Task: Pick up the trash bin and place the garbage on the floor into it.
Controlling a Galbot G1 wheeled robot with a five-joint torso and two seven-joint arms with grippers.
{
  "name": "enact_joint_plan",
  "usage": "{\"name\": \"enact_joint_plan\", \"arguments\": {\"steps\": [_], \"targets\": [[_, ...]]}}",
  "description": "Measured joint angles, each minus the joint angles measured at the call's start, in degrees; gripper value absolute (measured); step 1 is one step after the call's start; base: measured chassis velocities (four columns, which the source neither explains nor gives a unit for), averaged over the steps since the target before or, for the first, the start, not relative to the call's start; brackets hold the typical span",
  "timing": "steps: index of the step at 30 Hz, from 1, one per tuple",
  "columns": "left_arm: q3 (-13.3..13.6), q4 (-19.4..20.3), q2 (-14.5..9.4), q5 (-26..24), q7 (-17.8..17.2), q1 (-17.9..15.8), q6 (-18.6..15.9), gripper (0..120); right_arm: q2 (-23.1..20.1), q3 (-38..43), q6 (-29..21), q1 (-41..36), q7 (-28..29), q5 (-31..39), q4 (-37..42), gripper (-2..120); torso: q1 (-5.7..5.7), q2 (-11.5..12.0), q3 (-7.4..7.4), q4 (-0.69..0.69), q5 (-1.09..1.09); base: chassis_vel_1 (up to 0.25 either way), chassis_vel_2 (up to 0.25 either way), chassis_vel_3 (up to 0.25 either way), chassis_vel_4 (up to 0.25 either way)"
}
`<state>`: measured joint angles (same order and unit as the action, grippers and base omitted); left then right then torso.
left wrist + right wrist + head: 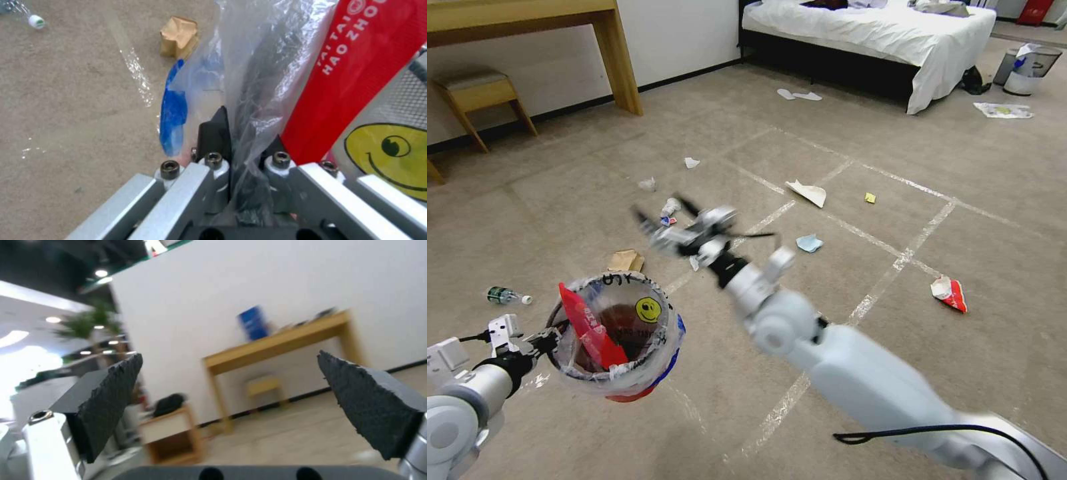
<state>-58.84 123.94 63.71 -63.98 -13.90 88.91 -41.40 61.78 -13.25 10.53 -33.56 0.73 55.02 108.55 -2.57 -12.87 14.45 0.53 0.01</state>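
The left gripper [550, 335] reaches in from the lower left of the head view, its arm low and nearly level, and pinches the near rim of the trash bin [620, 333] with its fingers closed on the rim and the clear plastic bag [262, 66]. The bin hangs off the floor [827, 167], tipped slightly so that its mouth faces up toward the camera. A red wrapper strip [587, 330] leans inside against the wall by the gripper, and a yellow smiley sticker [648, 309] shows on the inner far wall. In the left wrist view the black fingers [213, 133] sit on either side of the bagged rim, with the red strip just beside them.

The right arm stretches from the lower right diagonally up to the middle of the head view, raised above the carpet with the wrist bent toward the left. The right gripper [660, 220] is wide open and holds nothing; in its own wrist view the two dark pads [111, 400] stand well apart and face a wooden desk [276, 343] by the wall.

Garbage lies scattered on the floor: a small bottle [507, 295] and a brown paper bag [626, 260] near the bin, a blue tissue [809, 243], a white paper [808, 193] and a red-white packet [949, 293] farther right.
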Motion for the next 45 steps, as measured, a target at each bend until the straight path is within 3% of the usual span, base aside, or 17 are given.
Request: {"name": "enact_joint_plan", "arguments": {"steps": [3,5,6,10,11,16,18,22,33,45], "targets": [[-0.14,0.02,0.13,0.00,0.00,-0.06,0.04,3,-1.67,3.17,0.21,-1.41,-0.21,-0.81,0.74,100,0.00,0.00,0.00,0.02,0.01,0.000,0.000,0.000,0.000],[-0.61,0.09,0.69,0.04,0.02,-0.30,0.18,3,-4.94,13.05,1.60,-6.99,-0.76,-4.74,2.45,100,0.00,0.00,0.00,0.00,0.01,0.000,0.000,0.000,0.000],[-0.61,0.09,0.69,0.04,0.02,-0.30,0.18,3,-4.94,13.05,1.60,-6.99,-0.76,-4.74,2.45,100,0.00,0.00,0.00,0.00,0.01,0.000,0.000,0.000,0.000],[-1.02,0.12,1.43,0.47,0.02,-0.59,0.33,3,-7.28,25.30,2.89,-17.58,-0.60,-9.87,6.25,100,0.01,-0.01,-0.01,0.02,0.02,0.000,0.000,0.000,0.000],[-1.02,0.12,1.43,0.47,0.02,-0.59,0.33,3,-7.28,25.30,2.89,-17.58,-0.60,-9.87,6.25,100,0.01,-0.01,-0.01,0.02,0.02,0.000,0.000,0.000,0.000],[-1.35,-0.25,2.70,1.49,0.01,-0.77,0.57,3,-7.01,42.83,2.67,-31.47,2.58,-20.66,10.56,100,0.01,-0.01,-0.01,0.01,0.02,0.000,0.000,0.000,0.000],[-1.39,-0.26,2.80,1.54,0.02,-0.78,0.58,3,-6.88,43.75,2.82,-32.35,2.58,-21.04,10.78,100,0.01,-0.01,-0.01,0.00,0.03,0.000,0.000,0.000,0.000],[-1.94,-0.45,3.73,2.23,0.11,-0.80,0.77,3,-3.70,51.77,4.63,-41.19,2.54,-25.30,12.70,100,0.01,-0.01,-0.01,0.01,0.01,0.000,0.000,0.000,0.000],[-2.33,-0.20,4.84,2.39,0.15,-0.49,0.96,3,6.82,58.46,10.93,-50.77,2.72,-32.14,11.34,100,0.01,-0.01,-0.01,0.00,-0.02,0.000,0.000,0.000,0.000],[-2.38,0.13,4.31,2.10,0.19,-0.33,0.99,3,8.87,57.95,12.08,-51.65,2.70,-33.79,10.73,100,-0.02,0.01,0.01,0.01,-0.02,-0.095,0.087,0.092,-0.090]]}}
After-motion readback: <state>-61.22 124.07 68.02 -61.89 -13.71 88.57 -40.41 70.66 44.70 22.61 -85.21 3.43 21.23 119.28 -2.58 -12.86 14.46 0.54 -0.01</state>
